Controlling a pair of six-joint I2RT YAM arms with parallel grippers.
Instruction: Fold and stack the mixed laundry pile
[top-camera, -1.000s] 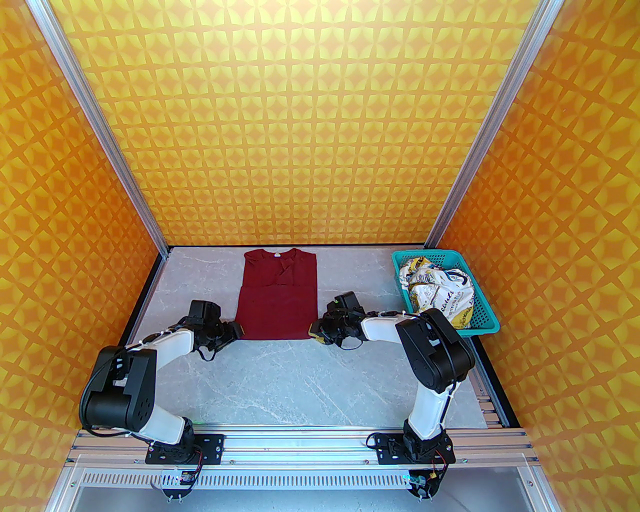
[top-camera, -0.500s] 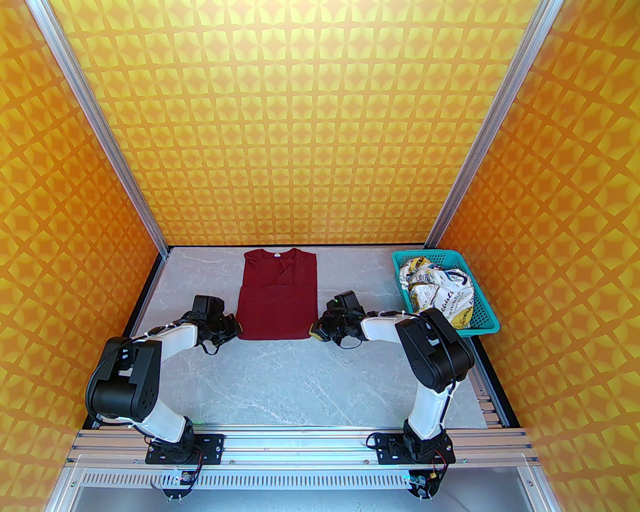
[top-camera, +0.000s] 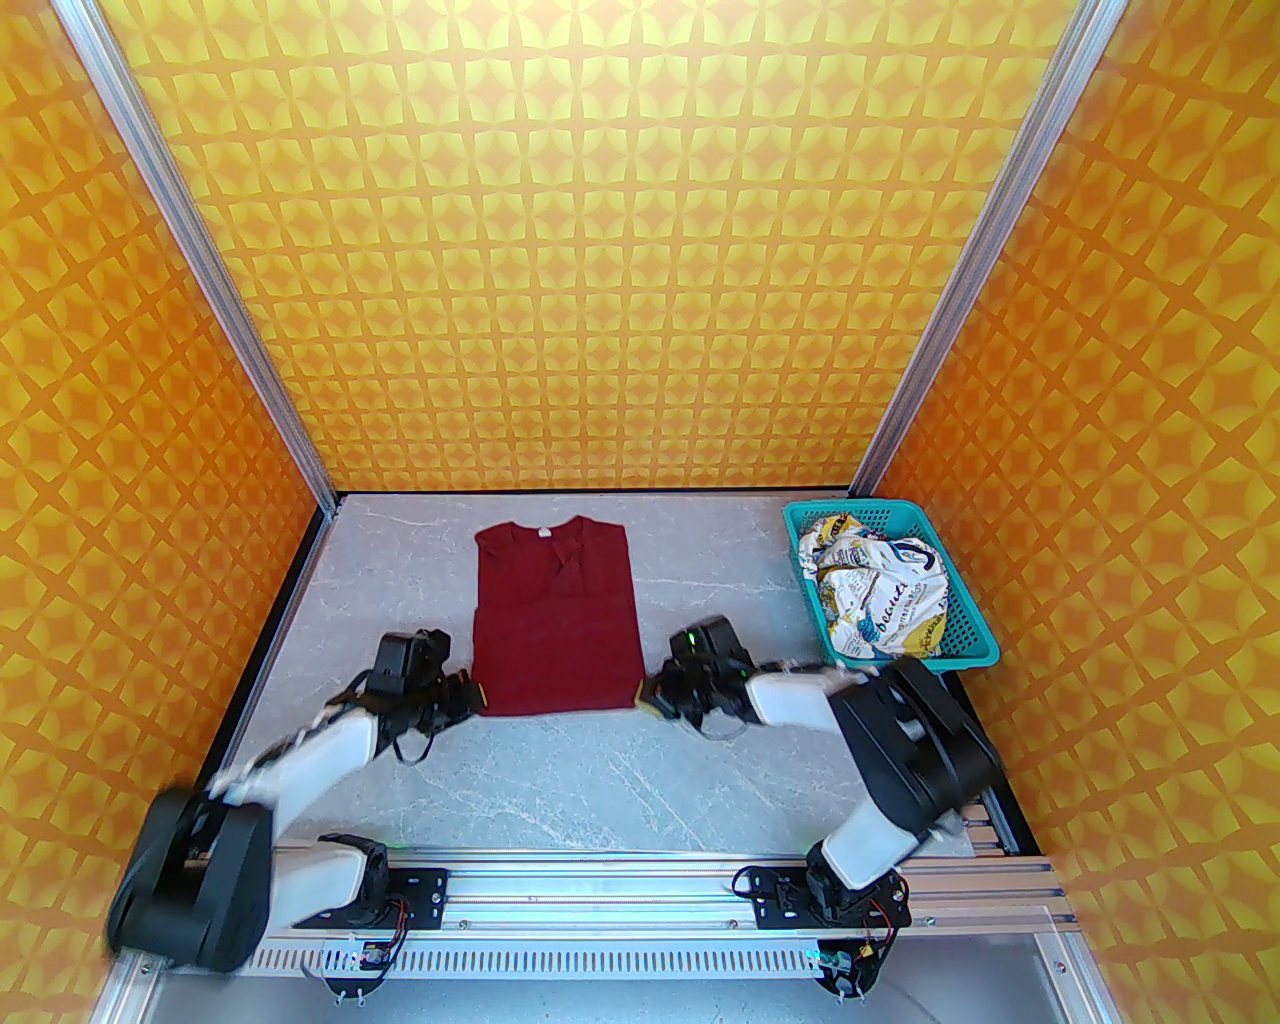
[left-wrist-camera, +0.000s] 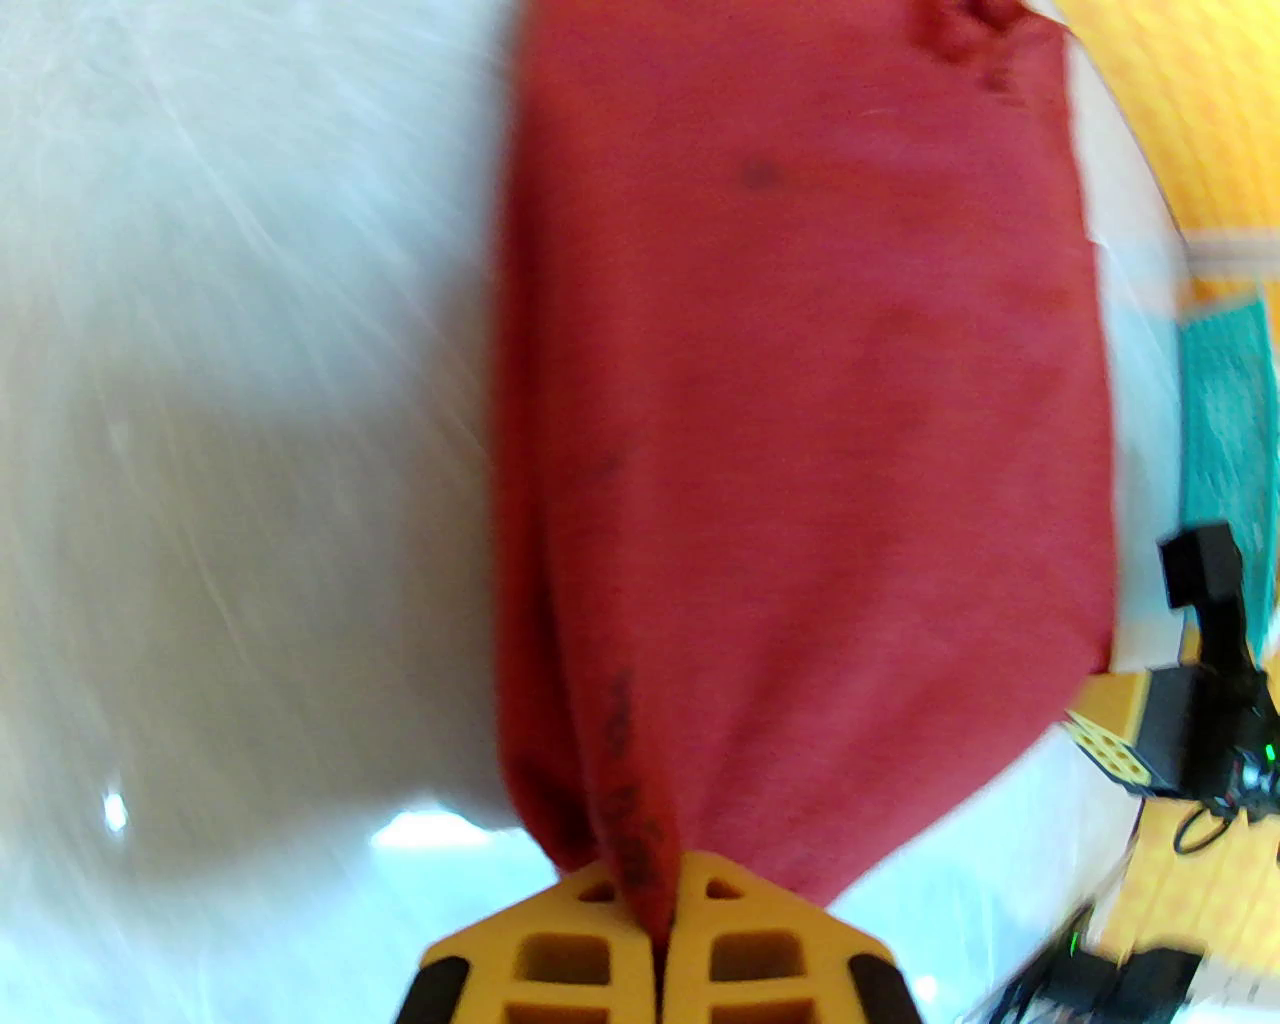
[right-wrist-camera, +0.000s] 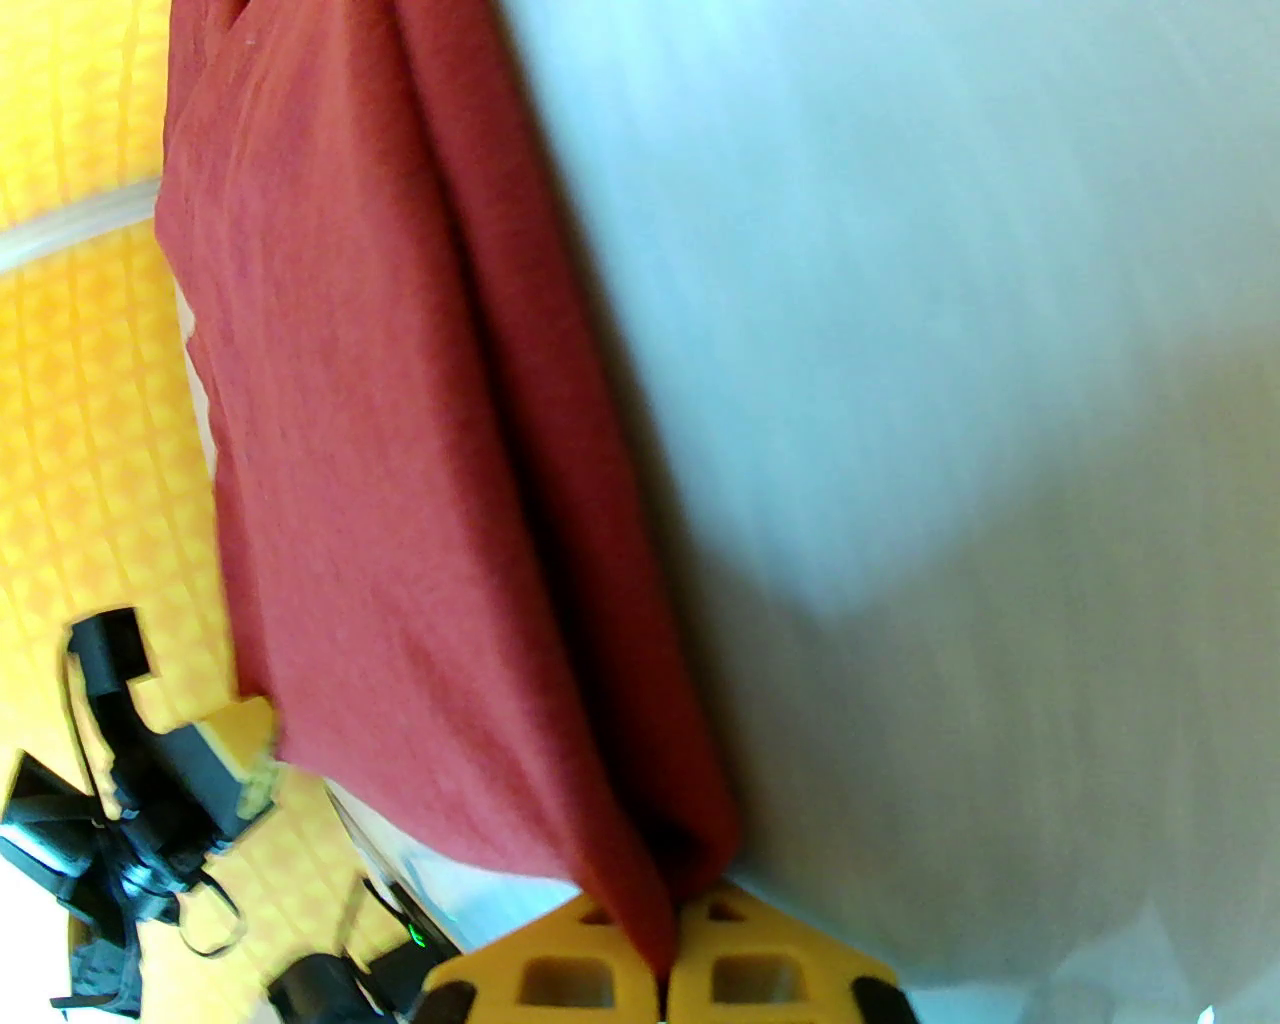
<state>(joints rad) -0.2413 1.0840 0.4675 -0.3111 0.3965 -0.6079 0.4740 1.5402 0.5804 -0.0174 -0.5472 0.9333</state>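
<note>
Left of the teal basket (top-camera: 868, 510) holding the printed white garment (top-camera: 880, 595), the dark red T-shirt (top-camera: 553, 620) lies flat, left gripper (top-camera: 479, 697) and right gripper (top-camera: 644, 697) each pinching a near hem corner; uneven pulling could slip a corner or skew the fold.

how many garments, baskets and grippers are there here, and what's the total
garments: 2 (dark red T-shirt, white printed garment)
baskets: 1 (teal basket)
grippers: 2 (left gripper, right gripper)
total: 5
</note>
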